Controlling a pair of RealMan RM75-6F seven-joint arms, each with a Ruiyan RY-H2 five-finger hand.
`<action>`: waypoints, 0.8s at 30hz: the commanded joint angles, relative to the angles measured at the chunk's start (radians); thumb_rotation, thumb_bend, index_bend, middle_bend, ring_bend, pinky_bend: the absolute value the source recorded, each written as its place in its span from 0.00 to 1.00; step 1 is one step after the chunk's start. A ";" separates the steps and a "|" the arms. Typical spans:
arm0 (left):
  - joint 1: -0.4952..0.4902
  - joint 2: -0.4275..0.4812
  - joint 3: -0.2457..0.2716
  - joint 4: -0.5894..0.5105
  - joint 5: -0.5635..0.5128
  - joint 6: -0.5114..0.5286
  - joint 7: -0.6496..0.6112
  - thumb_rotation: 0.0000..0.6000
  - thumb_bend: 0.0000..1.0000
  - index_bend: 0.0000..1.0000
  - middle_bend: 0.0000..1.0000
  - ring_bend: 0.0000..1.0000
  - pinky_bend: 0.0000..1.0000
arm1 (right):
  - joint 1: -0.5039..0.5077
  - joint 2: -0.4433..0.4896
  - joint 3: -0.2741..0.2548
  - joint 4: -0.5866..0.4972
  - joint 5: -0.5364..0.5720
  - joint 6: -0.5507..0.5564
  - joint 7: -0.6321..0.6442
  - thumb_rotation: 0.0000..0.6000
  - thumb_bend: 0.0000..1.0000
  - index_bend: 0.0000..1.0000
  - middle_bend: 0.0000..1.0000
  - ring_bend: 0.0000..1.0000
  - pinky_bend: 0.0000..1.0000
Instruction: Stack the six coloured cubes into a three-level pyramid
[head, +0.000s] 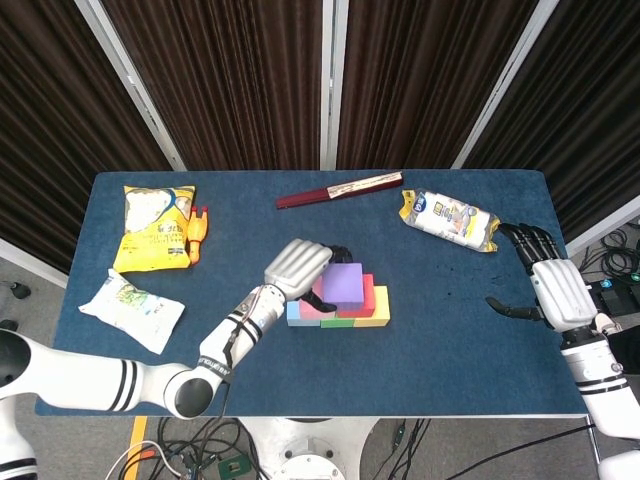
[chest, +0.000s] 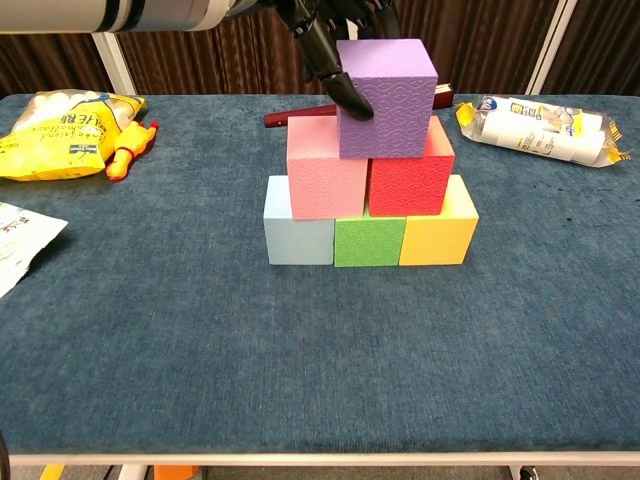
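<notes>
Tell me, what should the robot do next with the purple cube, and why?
Probably let go and lift the left hand away gently. The purple cube already seems to rest on top, over the seam of the pink cube and red cube, with fingers on its side. That would leave all three levels built.

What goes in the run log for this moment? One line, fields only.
stage: top cube placement | left hand: holds purple cube over pink cube and red cube | right hand: open, idle
</notes>
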 joint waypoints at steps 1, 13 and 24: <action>0.000 0.001 -0.001 -0.002 -0.001 0.001 0.001 1.00 0.22 0.42 0.45 0.44 0.55 | -0.001 0.000 0.000 -0.001 -0.001 0.000 0.001 1.00 0.09 0.00 0.08 0.00 0.00; -0.004 -0.001 -0.004 0.007 -0.004 0.004 0.011 1.00 0.22 0.42 0.45 0.44 0.55 | -0.003 -0.001 0.002 0.003 0.000 0.003 0.004 1.00 0.09 0.00 0.08 0.00 0.00; -0.006 0.002 0.003 0.008 -0.008 -0.005 0.021 1.00 0.20 0.37 0.42 0.43 0.55 | -0.001 -0.006 0.004 0.006 -0.003 0.004 0.006 1.00 0.09 0.00 0.08 0.00 0.00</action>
